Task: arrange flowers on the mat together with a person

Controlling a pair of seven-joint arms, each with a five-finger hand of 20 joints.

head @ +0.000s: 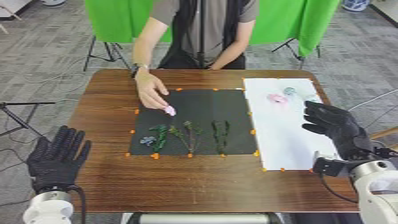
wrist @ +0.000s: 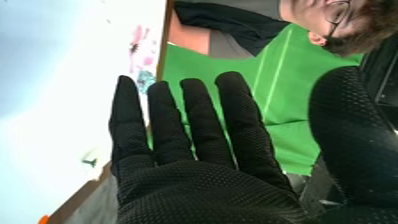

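So the table point(head: 204, 185) is brown wood with visible grain and a slight sheen, while the dark mat point(head: 229, 102) looks totally matt and the white sheet point(head: 289, 135) is smooth, kinda papery. Gloves on the left hand point(head: 58, 162) and right hand point(head: 333, 122) are black fabric, pretty rough and pebbly in the wrist view, vs smooth plastic-looking white arm shells point(head: 378, 186). Oh, and the green backdrop point(head: 115, 22) is softly creased matt cloth.

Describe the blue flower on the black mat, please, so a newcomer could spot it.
On the brown table lies a black mat. The flower lies near its left corner closest to the robot. Its compact blue bloom differs from the slim green sprig beside it.
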